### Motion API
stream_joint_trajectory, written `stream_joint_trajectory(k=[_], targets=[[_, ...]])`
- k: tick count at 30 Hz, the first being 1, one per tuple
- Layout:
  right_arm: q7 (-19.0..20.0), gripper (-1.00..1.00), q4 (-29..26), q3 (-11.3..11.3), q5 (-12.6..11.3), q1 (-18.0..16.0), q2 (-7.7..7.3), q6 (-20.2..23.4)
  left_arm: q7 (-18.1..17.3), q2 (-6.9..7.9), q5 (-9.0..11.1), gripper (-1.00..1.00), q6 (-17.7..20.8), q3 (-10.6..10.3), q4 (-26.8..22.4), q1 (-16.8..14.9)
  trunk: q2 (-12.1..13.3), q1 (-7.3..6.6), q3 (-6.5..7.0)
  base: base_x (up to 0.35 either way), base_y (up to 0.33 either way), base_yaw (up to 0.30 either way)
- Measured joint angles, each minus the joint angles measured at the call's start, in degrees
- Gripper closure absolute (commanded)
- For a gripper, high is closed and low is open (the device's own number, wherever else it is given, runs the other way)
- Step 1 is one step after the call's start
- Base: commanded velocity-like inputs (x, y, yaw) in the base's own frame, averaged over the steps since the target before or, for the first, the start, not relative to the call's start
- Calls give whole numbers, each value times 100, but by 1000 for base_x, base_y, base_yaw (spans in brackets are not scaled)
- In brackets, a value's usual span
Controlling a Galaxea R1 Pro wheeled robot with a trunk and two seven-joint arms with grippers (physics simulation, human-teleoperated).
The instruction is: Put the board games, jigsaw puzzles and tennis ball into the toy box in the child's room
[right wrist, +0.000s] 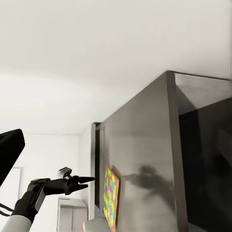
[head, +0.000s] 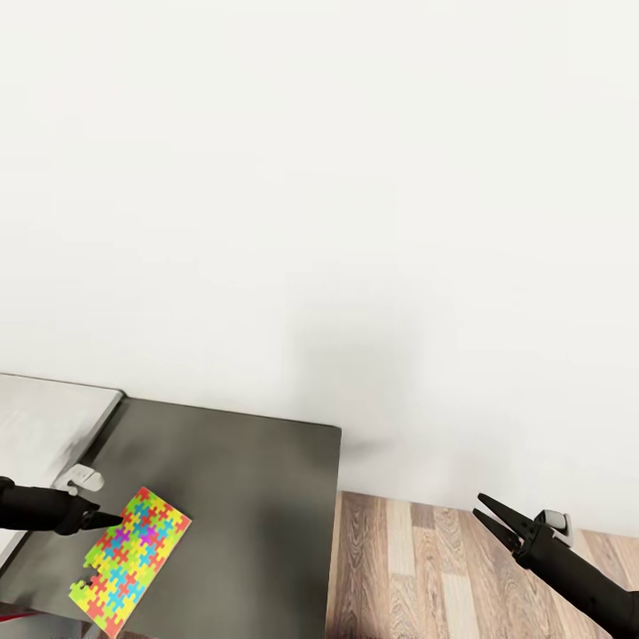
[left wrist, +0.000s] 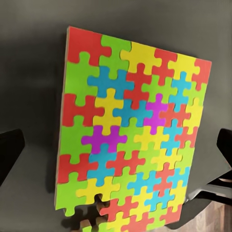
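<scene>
A colourful puzzle lies flat on the dark table, near the table's left front part in the head view; its pieces are red, green, yellow, blue and purple, and at one corner some pieces are missing, so the edge there is broken. The left gripper comes in from the left and its tip is just above the puzzle's left edge, toward the far end; in the left wrist view the puzzle is between the two fingers, which stand wide apart and do not touch it. In the right wrist view the same gripper is seen from the side, just beside the puzzle. The right gripper hangs over the wood floor, well apart from the table; its fingers are spread a little and hold nothing. Behind everything is a white wall; a pale surface touches the table at the left.
</scene>
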Motion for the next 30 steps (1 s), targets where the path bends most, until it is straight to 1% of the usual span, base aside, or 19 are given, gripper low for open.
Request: stream_joint_trajectory(k=[17,30], targets=[[9,-100,-3,-4,0,0,-14,2,0,-3,0,-100,23,-6,-5,-17,0,0,-157,0,0,0],[16,-100,-3,-4,0,0,-19,1,0,16,11,-100,-32,-11,-6,-64,0,0,-278,0,0,0]])
